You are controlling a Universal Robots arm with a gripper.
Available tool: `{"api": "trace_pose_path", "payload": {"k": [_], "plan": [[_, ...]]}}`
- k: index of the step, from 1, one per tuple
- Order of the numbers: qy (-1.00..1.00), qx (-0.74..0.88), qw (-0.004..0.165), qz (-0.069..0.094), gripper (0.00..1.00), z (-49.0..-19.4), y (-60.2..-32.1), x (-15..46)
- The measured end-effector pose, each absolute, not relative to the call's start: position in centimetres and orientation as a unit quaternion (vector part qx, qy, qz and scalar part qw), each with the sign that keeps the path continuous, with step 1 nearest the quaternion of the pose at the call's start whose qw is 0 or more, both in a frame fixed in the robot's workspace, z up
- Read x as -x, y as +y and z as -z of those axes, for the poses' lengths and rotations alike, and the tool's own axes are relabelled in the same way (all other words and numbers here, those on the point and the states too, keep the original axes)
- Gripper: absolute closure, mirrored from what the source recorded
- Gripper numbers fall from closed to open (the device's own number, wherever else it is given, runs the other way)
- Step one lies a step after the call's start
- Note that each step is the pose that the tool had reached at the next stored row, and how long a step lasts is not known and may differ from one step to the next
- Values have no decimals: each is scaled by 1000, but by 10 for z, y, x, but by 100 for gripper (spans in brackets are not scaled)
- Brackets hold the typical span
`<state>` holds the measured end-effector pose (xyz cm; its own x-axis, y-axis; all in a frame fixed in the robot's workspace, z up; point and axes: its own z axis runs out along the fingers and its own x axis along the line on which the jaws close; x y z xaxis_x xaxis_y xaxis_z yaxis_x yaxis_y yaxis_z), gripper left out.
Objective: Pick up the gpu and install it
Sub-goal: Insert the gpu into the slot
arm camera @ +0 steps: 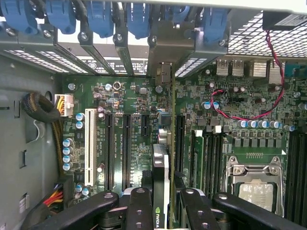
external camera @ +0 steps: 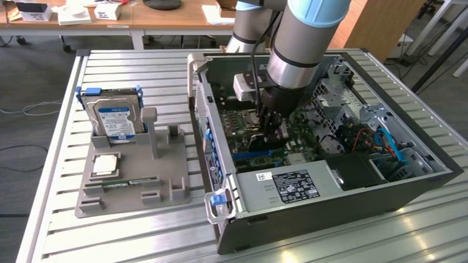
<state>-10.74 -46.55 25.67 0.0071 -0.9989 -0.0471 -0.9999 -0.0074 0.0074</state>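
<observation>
GPU stands on edge inside the open computer case, over the motherboard among the expansion slots; you cannot tell whether it is seated. You can see the gripper clamped on the card, with a black finger against each face. On the exterior view's left, the hard drive stands upright in the grey holder tray beside the case.

The gpu bears a green-and-white logo mark at its edge. Print on the power supply label and the hard drive label is illegible.
</observation>
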Motion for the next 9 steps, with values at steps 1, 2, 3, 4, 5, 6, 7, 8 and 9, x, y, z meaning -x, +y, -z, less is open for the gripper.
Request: {"api": "trace_pose_path", "payload": {"k": [1, 2, 3, 4, 5, 6, 7, 8, 9], "plan": [[704, 709, 14, -19, 73, -257, -466, 107], [704, 709, 14, -19, 73, -256, -466, 108], [704, 709, 14, -19, 73, -256, -466, 108], [704, 709, 14, -19, 73, -256, -466, 108], [704, 709, 14, -19, 73, -256, -466, 108], [704, 709, 14, -19, 73, -256, -466, 108], [704, 709, 14, -19, 73, -255, -466, 108], [704, 709, 14, -19, 73, -255, -466, 108], [704, 709, 14, -19, 73, -255, -466, 108]]}}
